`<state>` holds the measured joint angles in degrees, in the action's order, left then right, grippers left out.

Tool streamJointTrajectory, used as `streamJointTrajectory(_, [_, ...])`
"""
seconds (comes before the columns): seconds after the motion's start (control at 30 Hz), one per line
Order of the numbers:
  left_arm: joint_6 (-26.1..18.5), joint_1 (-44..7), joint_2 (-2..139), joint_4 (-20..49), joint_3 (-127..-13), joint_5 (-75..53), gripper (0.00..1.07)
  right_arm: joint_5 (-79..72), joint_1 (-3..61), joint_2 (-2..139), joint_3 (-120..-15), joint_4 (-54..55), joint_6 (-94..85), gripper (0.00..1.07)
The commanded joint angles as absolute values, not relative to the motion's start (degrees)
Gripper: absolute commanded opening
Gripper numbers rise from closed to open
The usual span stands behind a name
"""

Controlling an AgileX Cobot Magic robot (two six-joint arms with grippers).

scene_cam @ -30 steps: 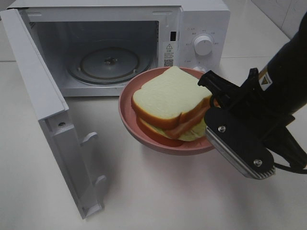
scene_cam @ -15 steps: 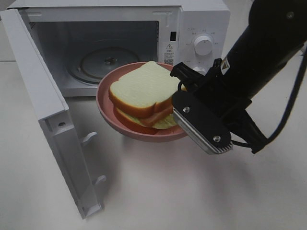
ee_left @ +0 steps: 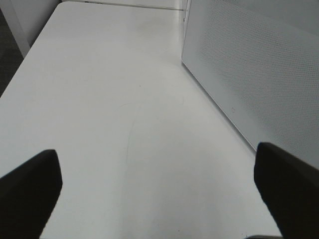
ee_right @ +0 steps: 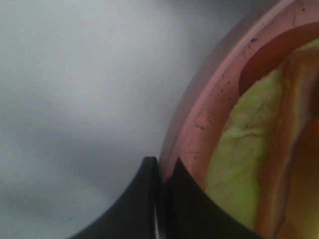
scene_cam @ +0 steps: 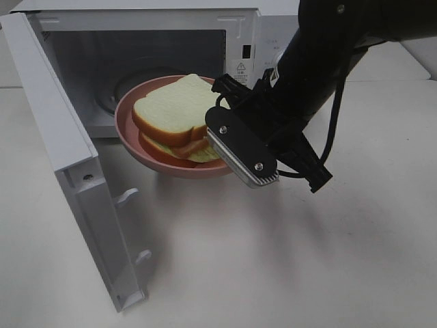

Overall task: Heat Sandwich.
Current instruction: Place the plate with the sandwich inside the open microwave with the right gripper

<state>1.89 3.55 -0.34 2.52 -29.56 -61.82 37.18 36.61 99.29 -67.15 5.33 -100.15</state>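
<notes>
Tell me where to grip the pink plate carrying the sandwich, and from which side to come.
Pinch the rim of the plate on the side away from the microwave, coming in from the right of the high view. The sandwich fills the middle, leaving only the thin raised rim free. The right gripper is shut on the rim there.

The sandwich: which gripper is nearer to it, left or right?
Right. The right gripper grips the rim of the plate under the sandwich; the left gripper is open over the table.
</notes>
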Motion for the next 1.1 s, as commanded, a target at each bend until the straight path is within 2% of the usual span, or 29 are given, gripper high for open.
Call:
streamJointTrajectory(0.03, [2.06, 3.72, -1.38, 2.92, -29.51, -61.25, 1.0, 36.21, 36.78, 100.67, -69.39, 6.13, -101.07, 0.0])
streamJointTrajectory(1.1, [2.06, 3.72, -1.38, 2.92, -29.51, -61.25, 1.0, 44.06, 36.78, 117.63, -91.56, 4.87, -97.98, 0.0])
